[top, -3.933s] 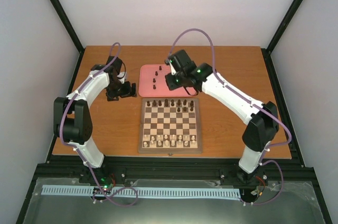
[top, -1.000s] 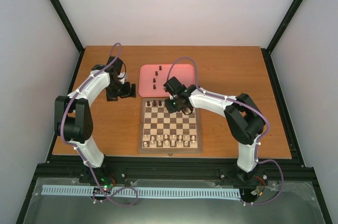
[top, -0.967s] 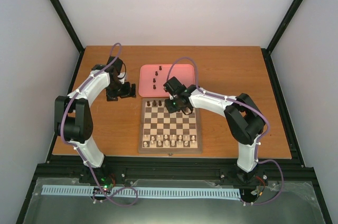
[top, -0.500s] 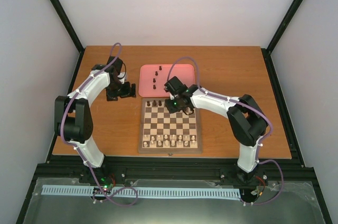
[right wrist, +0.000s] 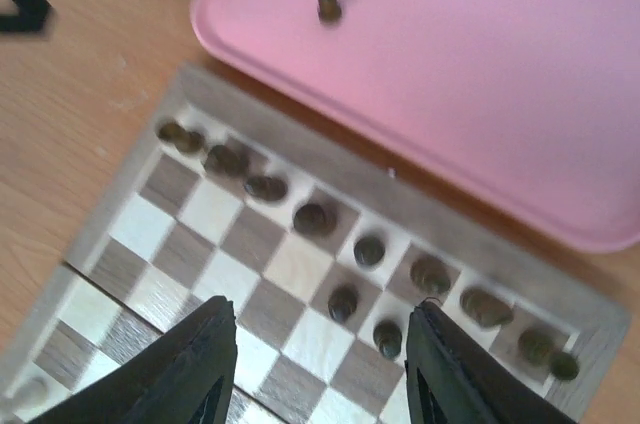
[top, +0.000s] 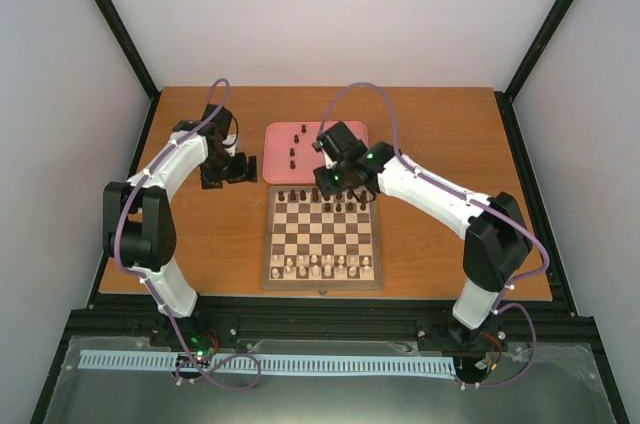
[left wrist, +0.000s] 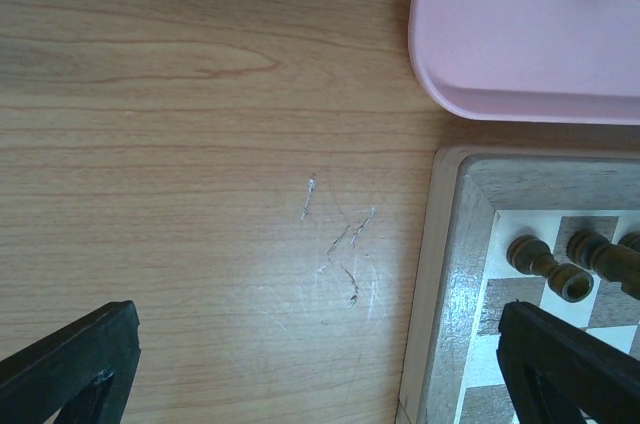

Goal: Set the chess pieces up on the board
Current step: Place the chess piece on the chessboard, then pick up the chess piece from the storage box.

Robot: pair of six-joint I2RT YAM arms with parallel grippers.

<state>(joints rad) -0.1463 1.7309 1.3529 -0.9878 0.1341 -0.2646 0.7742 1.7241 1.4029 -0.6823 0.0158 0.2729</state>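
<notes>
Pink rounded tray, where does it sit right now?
Top view: the pink rounded tray lies just beyond the far edge of the checked wooden chessboard, to the right of the left gripper.

Surface: a rectangular table of orange-brown wood grain (top: 440, 134), with black rails (top: 520, 154) along its left and right sides.
Marks: a few pale scratches (left wrist: 340, 244) in the table top, near one far corner of the chessboard; they show in the left wrist view.
Board: a square wooden chessboard with light and dark brown checks and a tan border (top: 300, 286) lies flat on the table, toward the middle of its near half, its sides parallel to the table's edges.
Tray: a flat pink tray with rounded corners (top: 278, 172) lies on the table just behind the chessboard, toward the far side.
Gap: a narrow strip of bare wood shows between tray and chessboard, so the two are apart.
</notes>
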